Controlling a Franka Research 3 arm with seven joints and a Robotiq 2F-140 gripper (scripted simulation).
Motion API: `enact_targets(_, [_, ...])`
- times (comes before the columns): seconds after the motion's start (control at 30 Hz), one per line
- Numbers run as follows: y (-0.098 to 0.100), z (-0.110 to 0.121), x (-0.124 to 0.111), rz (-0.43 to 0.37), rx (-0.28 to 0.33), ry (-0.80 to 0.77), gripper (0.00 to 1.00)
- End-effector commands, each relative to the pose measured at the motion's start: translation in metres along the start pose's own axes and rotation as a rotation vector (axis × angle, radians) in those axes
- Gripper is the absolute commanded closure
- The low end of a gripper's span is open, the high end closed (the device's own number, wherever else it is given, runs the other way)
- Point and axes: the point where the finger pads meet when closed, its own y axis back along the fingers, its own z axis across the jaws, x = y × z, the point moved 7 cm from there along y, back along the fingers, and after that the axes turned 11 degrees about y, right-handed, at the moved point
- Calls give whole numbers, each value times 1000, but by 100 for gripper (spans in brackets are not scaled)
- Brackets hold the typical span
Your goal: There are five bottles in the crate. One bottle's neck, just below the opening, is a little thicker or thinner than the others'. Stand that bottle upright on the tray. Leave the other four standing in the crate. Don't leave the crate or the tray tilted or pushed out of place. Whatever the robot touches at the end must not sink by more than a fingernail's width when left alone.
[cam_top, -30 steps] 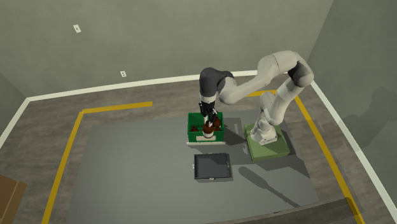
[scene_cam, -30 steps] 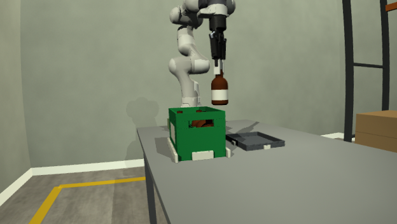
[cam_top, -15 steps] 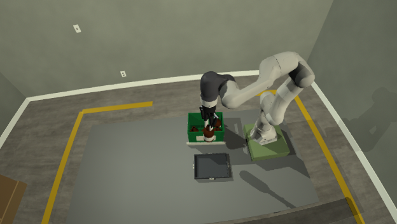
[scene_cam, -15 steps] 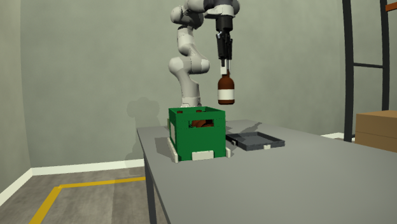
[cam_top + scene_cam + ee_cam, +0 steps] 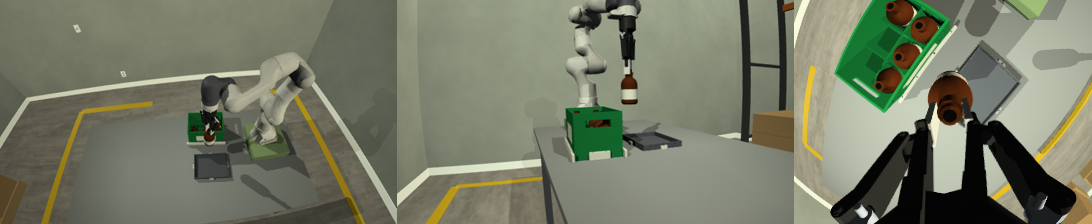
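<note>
My gripper (image 5: 628, 68) is shut on the neck of a brown bottle with a white label (image 5: 628, 90). The bottle hangs upright in the air, well above the table, over the gap between the green crate (image 5: 594, 132) and the dark tray (image 5: 652, 140). In the wrist view the bottle (image 5: 948, 98) sits between my fingers, with the crate (image 5: 894, 43) up left and the tray (image 5: 987, 84) behind it. Several brown bottles (image 5: 907, 54) stand in the crate. In the top view the held bottle (image 5: 209, 136) shows in front of the crate (image 5: 203, 127), above the tray (image 5: 212, 166).
The crate sits in white corner brackets (image 5: 599, 155) on the grey table. The arm's green base block (image 5: 266, 143) stands right of the crate. A brown cardboard box (image 5: 773, 130) is at the far right, and a dark metal frame (image 5: 763, 63) rises behind it.
</note>
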Motion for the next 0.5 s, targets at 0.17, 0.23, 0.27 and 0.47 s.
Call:
enact_targets(0.17, [1,11,-15,-3,0,-27,90])
enact_targets(0.23, [1,12,-17,-3,0,-27,90])
enact_targets(0.27, [1,13,-18,-3,0,-27,90])
enact_targets(0.47, [1,21,-28,-3,0,-27,90])
